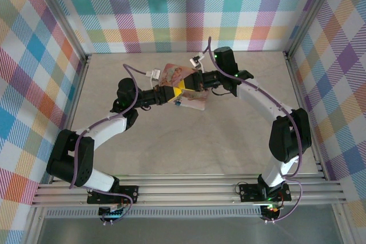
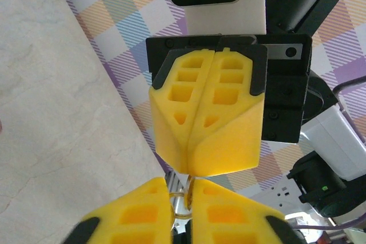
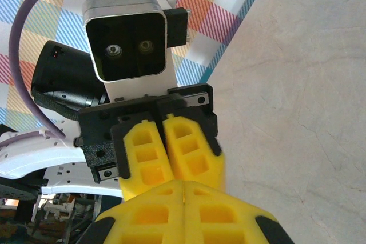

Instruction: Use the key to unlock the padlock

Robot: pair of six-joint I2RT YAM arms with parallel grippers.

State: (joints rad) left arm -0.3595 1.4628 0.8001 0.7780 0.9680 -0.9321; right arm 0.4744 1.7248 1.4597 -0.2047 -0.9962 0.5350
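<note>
My two grippers meet tip to tip above the pink floral tin [image 1: 178, 74] at mid-table. In the left wrist view the left gripper [image 2: 182, 186] is shut on a thin metal loop [image 2: 185, 194], which I take for the padlock's shackle. A tiny blue speck on the tin shows just under the tips in the top view. The right gripper [image 2: 193, 172] is shut, its tip touching the top of that loop. A sliver of metal runs into its seam. The key's shape is hidden between the pads. In the right wrist view the right gripper [image 3: 184, 183] presses against the left gripper's fingers [image 3: 189, 152].
The tin lies flat under the joined grippers, with bare beige table [image 1: 229, 147] in front and to both sides. Checked cloth walls [image 1: 34, 84] and aluminium frame rails [image 1: 189, 190] close in the workspace. Cables [image 1: 134, 75] loop off both wrists.
</note>
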